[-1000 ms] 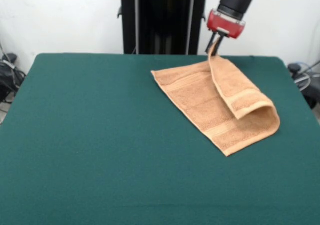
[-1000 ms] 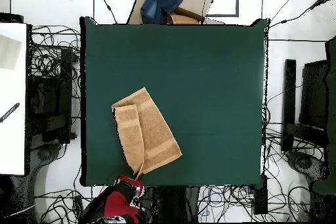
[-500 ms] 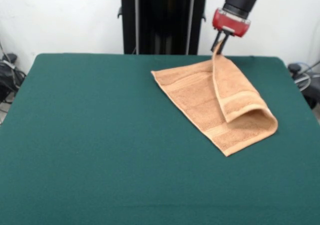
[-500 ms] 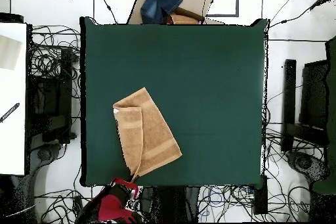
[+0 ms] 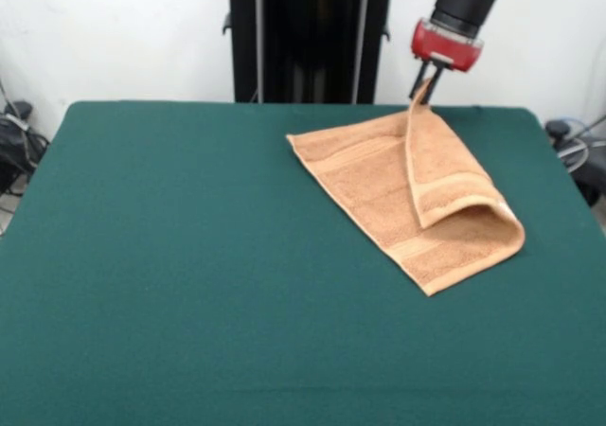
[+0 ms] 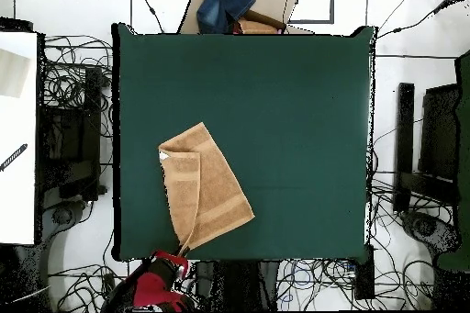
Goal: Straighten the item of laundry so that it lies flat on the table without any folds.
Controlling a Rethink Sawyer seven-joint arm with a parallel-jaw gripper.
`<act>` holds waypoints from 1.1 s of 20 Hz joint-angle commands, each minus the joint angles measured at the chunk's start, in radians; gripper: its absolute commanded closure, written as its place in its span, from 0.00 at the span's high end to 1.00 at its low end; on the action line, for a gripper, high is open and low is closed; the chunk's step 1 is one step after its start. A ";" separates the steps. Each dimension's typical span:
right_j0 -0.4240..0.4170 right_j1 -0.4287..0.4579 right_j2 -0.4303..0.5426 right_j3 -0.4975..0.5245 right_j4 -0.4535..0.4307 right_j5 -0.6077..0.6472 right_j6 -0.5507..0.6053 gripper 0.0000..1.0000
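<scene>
An orange-tan towel lies on the dark green table at the far right in the front view. Its right part is folded over the rest, and one corner is lifted off the cloth. My red gripper is shut on that raised corner, above the table's far edge. Seen from overhead, the towel sits near the lower left of the table, and the gripper holds its corner just past the table's bottom edge. A small white label shows at the fold.
Cables and black stands surround the table. A cardboard box with blue cloth sits beyond the table's top edge in the overhead view. The black pedestal stands behind the table.
The gripper has drawn the towel's corner to the right in the front view and slightly down. The folded flap's free corner has moved left, further over the towel.
</scene>
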State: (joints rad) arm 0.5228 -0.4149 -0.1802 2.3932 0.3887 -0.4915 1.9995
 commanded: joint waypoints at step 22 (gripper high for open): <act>0.273 -0.053 0.007 -0.138 0.366 0.324 0.187 0.00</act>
State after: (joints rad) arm 0.7175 -0.4769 -0.1796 2.3798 0.6080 -0.3105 1.9995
